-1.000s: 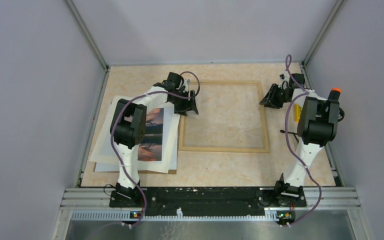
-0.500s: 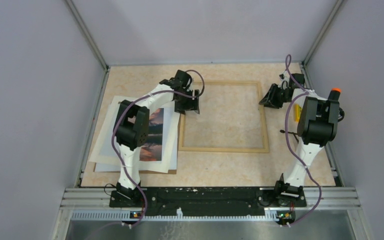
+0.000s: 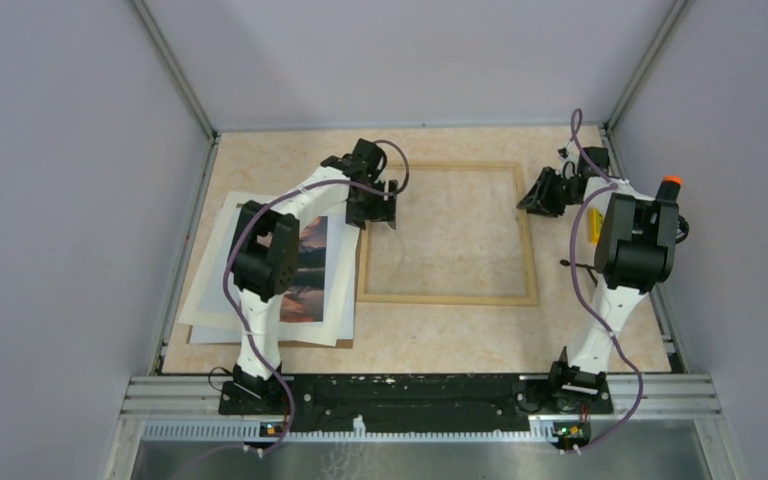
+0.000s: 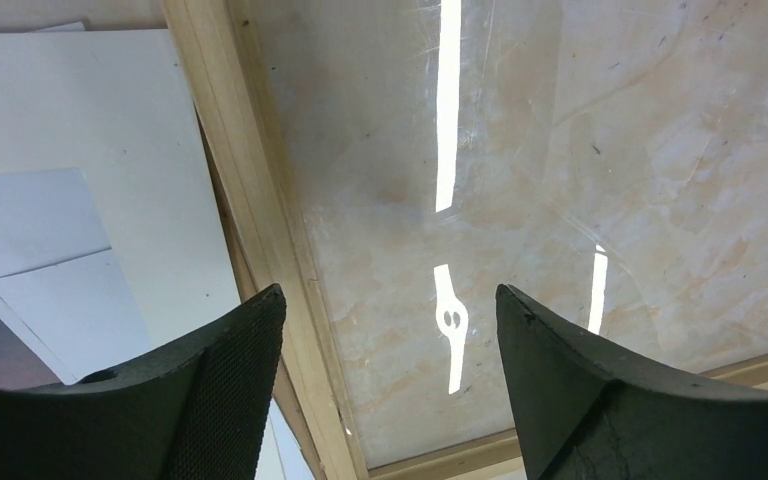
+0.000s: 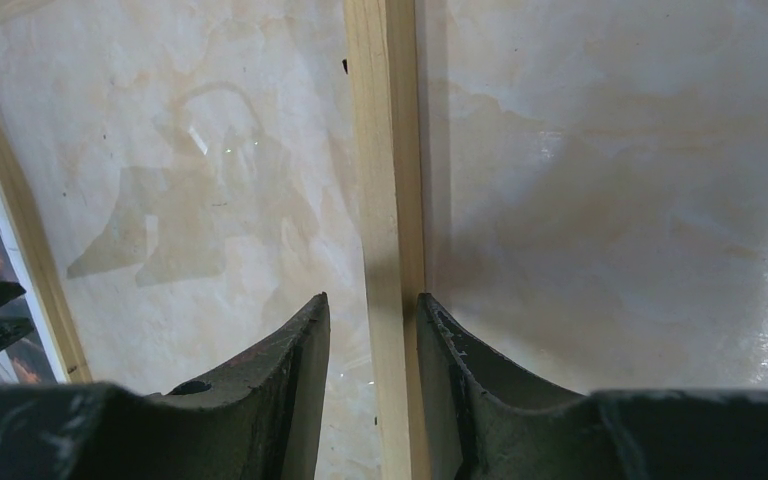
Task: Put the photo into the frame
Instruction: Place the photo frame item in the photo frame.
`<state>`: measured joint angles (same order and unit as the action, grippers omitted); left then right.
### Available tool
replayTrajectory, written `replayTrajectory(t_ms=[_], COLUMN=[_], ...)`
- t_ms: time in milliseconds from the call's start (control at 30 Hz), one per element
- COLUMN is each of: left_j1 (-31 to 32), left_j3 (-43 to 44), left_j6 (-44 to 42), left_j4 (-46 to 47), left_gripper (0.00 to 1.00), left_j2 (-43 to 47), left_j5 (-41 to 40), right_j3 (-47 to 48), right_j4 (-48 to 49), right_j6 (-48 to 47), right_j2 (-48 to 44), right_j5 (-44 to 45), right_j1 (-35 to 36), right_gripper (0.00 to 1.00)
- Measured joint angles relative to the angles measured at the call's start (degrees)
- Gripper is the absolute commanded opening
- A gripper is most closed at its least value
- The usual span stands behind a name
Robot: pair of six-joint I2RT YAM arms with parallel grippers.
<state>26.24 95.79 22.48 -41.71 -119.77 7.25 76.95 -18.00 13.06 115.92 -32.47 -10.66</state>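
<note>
The frame (image 3: 450, 298), of thin light wood, lies flat in the middle of the table with a shiny pane inside it. The photo (image 3: 310, 252), an orange and dark landscape, lies on a stack of sheets left of the frame, partly under my left arm. My left gripper (image 3: 384, 216) hangs open over the frame's left rail (image 4: 250, 200), one finger on each side of it (image 4: 388, 300), holding nothing. My right gripper (image 3: 533, 198) straddles the right rail (image 5: 385, 150). Its outer finger (image 5: 440, 340) rests against the wood and a narrow gap shows at the inner one (image 5: 372, 302).
A white mat (image 3: 210, 275) and a brown backing board (image 3: 260, 342) lie under the photo. Grey walls close in the table on three sides. An orange-capped object (image 3: 670, 182) stands by the right wall. Ceiling lights reflect in the pane (image 4: 560, 150).
My left gripper has stayed over the frame's left rail, and its jaws have opened wider. The right arm and the frame have stayed still.
</note>
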Motion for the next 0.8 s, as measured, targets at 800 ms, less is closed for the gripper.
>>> replayTrajectory(t_ms=[800], left_j1=[-14.8], left_j3=[-12.1], left_j6=[5.8], left_j4=[22.4], left_gripper=[0.88], left_j2=[8.7], left_j5=[16.9], right_j3=[3.6], right_j4=[-2.0], right_j6=[-0.4], right_j2=[-4.7], right_j5=[20.1], right_j1=[7.2], right_gripper=[0.61])
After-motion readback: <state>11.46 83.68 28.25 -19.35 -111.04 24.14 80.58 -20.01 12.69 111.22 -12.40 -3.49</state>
